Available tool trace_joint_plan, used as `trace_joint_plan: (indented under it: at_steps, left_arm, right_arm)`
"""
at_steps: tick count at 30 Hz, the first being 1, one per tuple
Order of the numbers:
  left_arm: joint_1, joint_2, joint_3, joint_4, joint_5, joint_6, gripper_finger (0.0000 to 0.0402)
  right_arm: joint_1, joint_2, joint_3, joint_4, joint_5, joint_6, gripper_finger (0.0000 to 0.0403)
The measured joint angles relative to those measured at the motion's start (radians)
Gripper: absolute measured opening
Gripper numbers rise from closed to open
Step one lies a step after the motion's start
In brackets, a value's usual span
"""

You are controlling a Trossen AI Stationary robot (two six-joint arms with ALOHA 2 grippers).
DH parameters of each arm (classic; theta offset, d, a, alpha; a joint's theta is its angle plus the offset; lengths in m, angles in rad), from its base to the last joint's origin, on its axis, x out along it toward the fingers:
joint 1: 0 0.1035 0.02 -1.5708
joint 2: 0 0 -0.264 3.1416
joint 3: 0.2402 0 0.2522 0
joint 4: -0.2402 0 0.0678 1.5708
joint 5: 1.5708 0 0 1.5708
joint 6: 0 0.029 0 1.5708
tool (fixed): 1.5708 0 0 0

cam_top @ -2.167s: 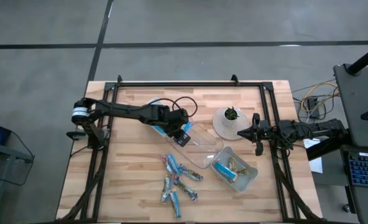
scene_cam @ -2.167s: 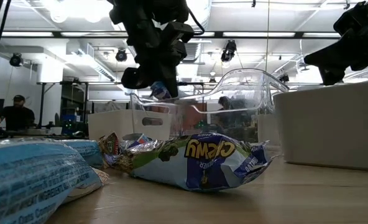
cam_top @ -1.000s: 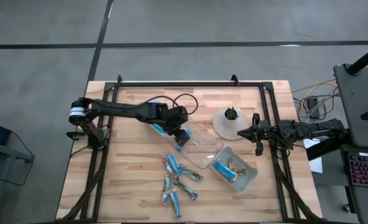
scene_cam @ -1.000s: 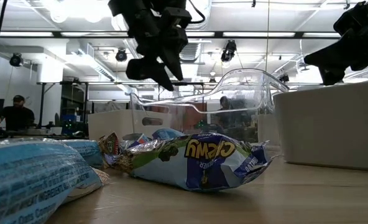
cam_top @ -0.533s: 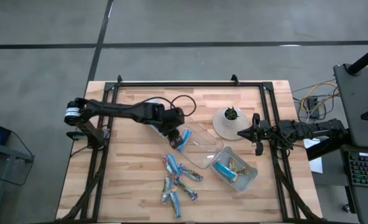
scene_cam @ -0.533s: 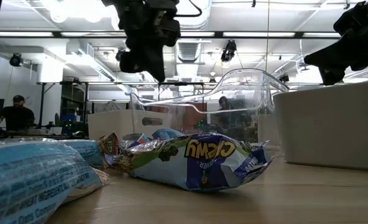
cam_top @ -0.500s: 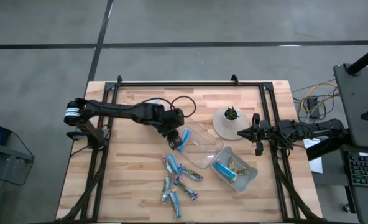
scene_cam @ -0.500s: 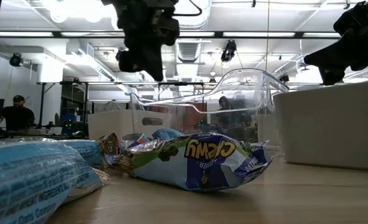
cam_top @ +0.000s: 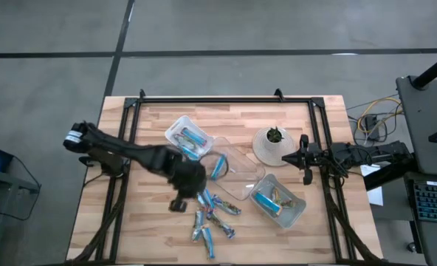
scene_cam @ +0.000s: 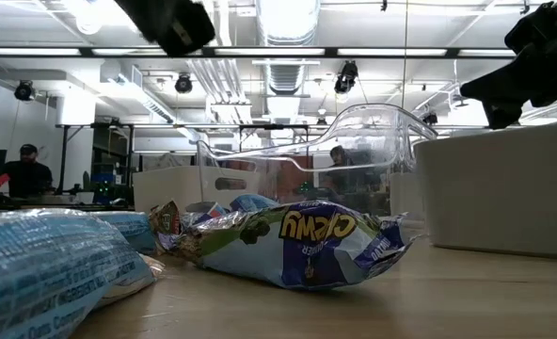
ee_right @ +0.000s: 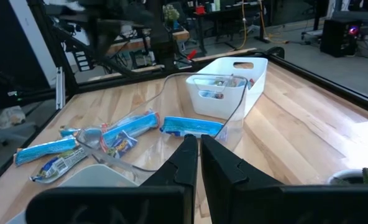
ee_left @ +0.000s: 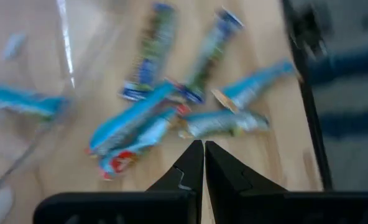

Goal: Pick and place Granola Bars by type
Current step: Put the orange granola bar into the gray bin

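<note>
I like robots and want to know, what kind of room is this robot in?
Probably a robot lab or workshop. The wooden table has a black frame, overhead lights and ducts hang from the open ceiling, and a person sits among more workbenches behind.

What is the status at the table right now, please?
Left tool shut, empty, above the loose granola bars. Right tool shut, parked at the right edge. One blue bar in the middle clear tray. Nothing in the way.

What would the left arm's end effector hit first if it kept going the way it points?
Probably the loose granola bars on the table: the shut left end effector points down at that pile.
</note>
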Motion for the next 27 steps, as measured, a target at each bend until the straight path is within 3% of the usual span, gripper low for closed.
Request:
trace_joint_plan:
  at_steps: [7, 15, 27]
  left_arm:
    - [-0.103, 0.022, -0.033, 0.064, 0.001, 0.250, 0.0000]
    - [-0.151, 0.053, -0.096, 0.203, 0.044, 0.303, 0.0010]
    - [-0.187, 0.056, -0.074, 0.259, -0.002, 0.354, 0.0156]
  right_arm:
    - [0.000, 0.000, 0.000, 0.000, 0.000, 0.000, 0.0013]
    - [0.000, 0.000, 0.000, 0.000, 0.000, 0.000, 0.0013]
    - [0.000, 0.000, 0.000, 0.000, 0.000, 0.000, 0.0013]
